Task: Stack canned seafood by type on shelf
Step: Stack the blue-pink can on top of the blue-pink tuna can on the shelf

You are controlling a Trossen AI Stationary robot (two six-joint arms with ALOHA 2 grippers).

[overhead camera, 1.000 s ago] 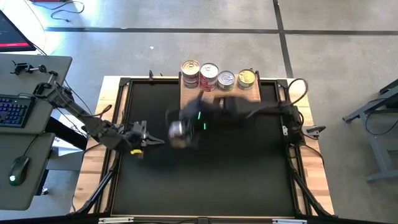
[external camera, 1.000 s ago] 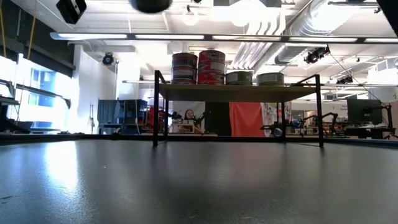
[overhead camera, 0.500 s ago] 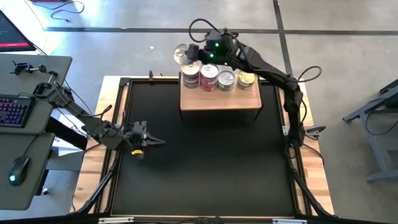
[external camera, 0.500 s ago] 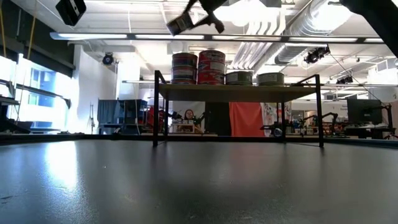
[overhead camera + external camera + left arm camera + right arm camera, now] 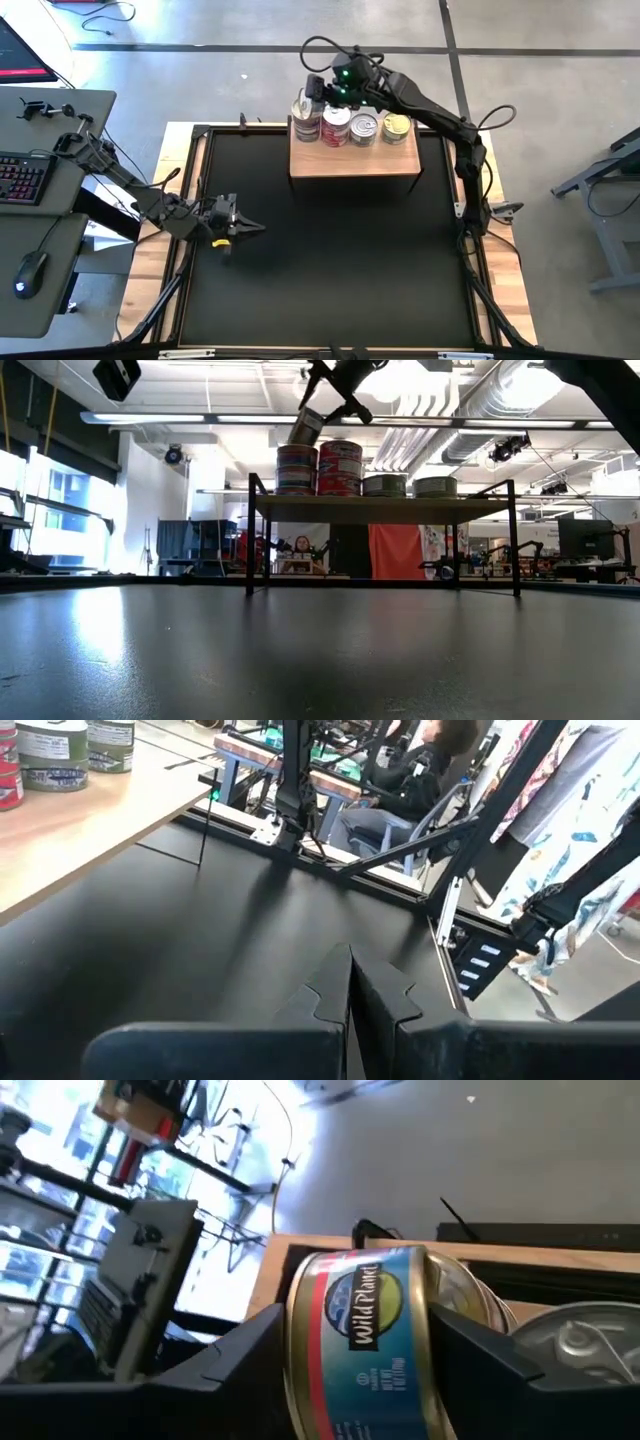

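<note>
Right claw: clamped on a blue-labelled tin, one finger on each side; raised over the far-left end of the shelf.
Held tin: tilted, just above the far-left stack of tins, not resting flat on it.
Shelf: light wooden platform at the far edge of the black bench; row of tins along its far side, two red-labelled stacks left, two single low tins right.
Left claw: clenched shut, empty, low over the bench's left side, well apart from the shelf.
</note>
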